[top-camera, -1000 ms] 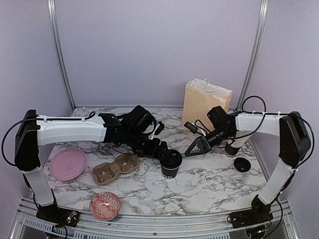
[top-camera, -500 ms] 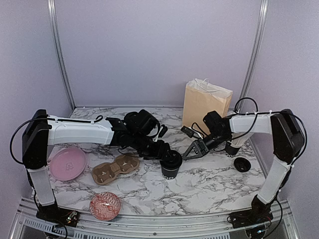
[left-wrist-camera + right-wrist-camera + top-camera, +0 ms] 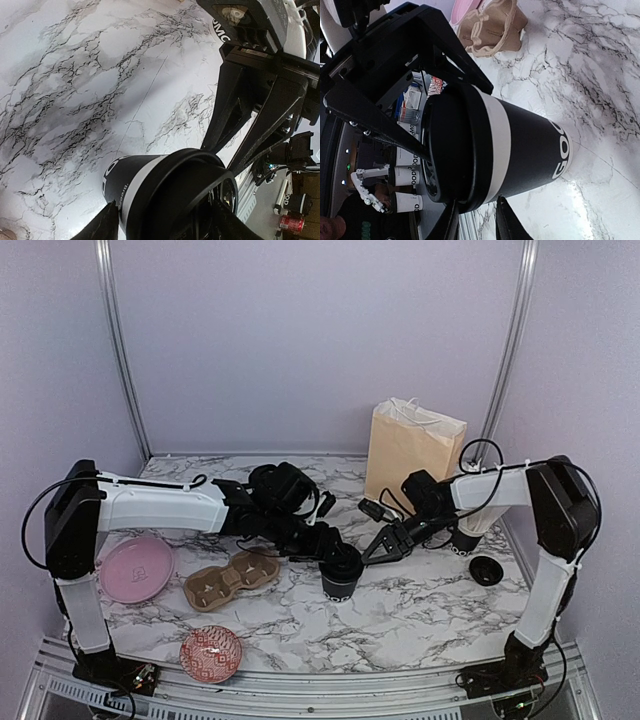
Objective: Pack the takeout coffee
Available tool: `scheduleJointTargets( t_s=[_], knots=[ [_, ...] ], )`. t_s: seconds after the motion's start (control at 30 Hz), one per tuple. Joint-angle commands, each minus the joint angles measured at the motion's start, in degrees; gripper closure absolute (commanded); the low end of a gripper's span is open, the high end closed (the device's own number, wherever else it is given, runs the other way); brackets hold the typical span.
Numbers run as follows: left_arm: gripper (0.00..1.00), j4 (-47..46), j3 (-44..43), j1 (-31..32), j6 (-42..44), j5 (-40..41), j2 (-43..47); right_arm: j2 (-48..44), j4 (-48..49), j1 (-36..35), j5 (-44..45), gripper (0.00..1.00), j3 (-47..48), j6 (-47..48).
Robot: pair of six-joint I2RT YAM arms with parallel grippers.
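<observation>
Left claw is gripping the takeout coffee cup by its sides, upright on the worktop. Right claw is straddling the lid rim, jaws narrow; contact unclear. Likely seating the lid. Next move is calling for a level lift into the carrier, with the bag behind.

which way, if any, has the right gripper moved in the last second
Yes: the right gripper slid left, away from the paper bag, toward the coffee cup.

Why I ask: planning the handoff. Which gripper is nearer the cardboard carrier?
Left. The left gripper grips the lidded cup just right of the cardboard carrier; the right gripper is at the cup's other side.
</observation>
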State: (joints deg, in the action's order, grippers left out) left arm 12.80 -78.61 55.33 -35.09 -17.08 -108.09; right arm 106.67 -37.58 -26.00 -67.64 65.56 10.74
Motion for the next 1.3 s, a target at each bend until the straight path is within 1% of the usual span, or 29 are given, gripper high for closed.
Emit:
scheduleJointTargets(
  t_s=[0.0,0.1,0.17,0.2,0.27,0.33,0.4,0.47,0.57,0.63,0.7,0.77,0.83,0.93,1.0,1.1,1.27],
  knots=[
    [0.38,0.85,3.23,0.13,-0.51,0.04,-3.44,2.75,1.88,-1.06,10.29,0.77,1.42,-1.62],
    [0.4,0.42,4.87,-0.13,-1.69,0.12,-3.94,3.39,1.04,-1.07,11.92,0.78,2.49,-1.05],
    [0.41,0.37,5.08,-0.18,-1.42,0.04,-3.8,3.47,-0.24,-1.08,10.74,0.78,3.71,0.6],
    [0.41,0.35,4.82,-0.14,-1.04,0.0,-3.11,3.49,-1.16,-1.07,9.31,0.78,4.45,1.62],
    [0.36,0.38,4.08,-0.05,0.24,0.74,-1.05,3.16,-3.21,-1.07,7.07,0.77,5.79,3.78],
    [0.31,0.62,3.17,-0.05,1.75,2.23,1.57,2.17,-4.78,-1.07,5.8,0.73,6.93,5.26],
    [0.28,1.14,2.31,-0.05,3.27,3.65,4.08,1.1,-6.16,-1.05,4.94,0.65,7.69,6.44],
    [0.25,1.82,1.79,-0.05,4.06,5.16,6.13,-0.26,-6.68,-1.12,4.23,0.59,8.04,6.74],
    [0.21,3.16,1.63,-0.05,4.79,7.03,8.91,-2.08,-6.79,-1.07,5.14,0.55,8.09,6.66],
    [0.2,3.65,2.27,-0.05,5.0,8.32,10.62,-2.7,-6.86,-1.07,5.4,0.54,7.96,6.74],
    [0.19,4.19,3.63,-0.3,3.41,11.23,12.34,-2.87,-6.85,-1.07,5.74,0.54,7.77,6.75],
    [0.26,4.04,5.9,-1.5,-1.17,12.67,13.69,-2.64,-6.76,-1.07,6.14,0.54,7.47,6.83],
    [0.36,2.67,8.72,-2.73,-4.76,10.89,14.19,-2.13,-6.63,-1.07,6.16,0.55,7.25,6.75],
    [0.48,-1.15,11.39,-2.91,-7.37,6.93,14.0,-1.37,-6.62,-1.07,5.99,0.61,7.36,6.92],
    [0.53,-2.92,12.15,-2.94,-8.64,4.9,13.44,-0.92,-6.7,-1.07,5.62,0.64,7.38,6.95],
    [0.58,-4.39,13.13,-2.92,-9.47,4.21,13.09,-0.47,-6.96,-1.07,5.11,0.68,7.54,7.09],
    [0.58,-7.42,14.36,-2.89,-10.36,1.02,12.38,-0.35,-7.05,-1.06,5.83,0.67,7.4,7.02]
  ],
)
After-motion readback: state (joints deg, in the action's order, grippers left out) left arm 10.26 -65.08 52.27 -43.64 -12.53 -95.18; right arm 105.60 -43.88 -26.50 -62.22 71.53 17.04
